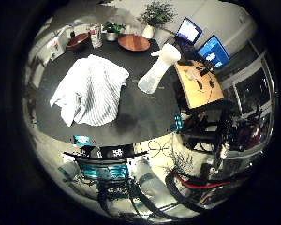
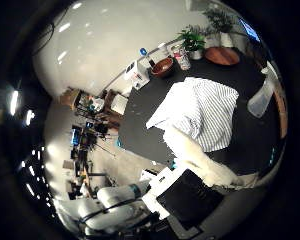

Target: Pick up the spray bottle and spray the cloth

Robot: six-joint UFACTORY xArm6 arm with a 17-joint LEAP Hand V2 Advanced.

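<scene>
Upright on the dark straight-edged surface [image 1: 145, 119] stands the spray bottle [image 1: 155, 71], a pale translucent plastic one with a wide base, a narrowing waist and a white trigger head on top. It looks light and fairly stiff, probably smooth enough to slip, and top-heavy enough to tip if nudged at the head. The narrow neck just under the trigger seems the best place to take hold, so a finger can then reach the trigger. Beside it, a little apart, lies the striped cloth [image 1: 90, 90], soft and rumpled in loose folds, draped in a raised heap on the same surface. Beyond both, near the far rim, sit a wooden plate [image 1: 133, 42], a dark bowl [image 1: 77, 41], a small tin [image 1: 96, 35] and potted plants [image 1: 156, 16]. Off the surface's edge next to the bottle is a wooden desk [image 1: 200, 84] with two lit screens [image 1: 201, 40]. The hand [image 2: 200, 162] is well above and away from everything; one pale finger shows stretched out straight, holding nothing.
</scene>
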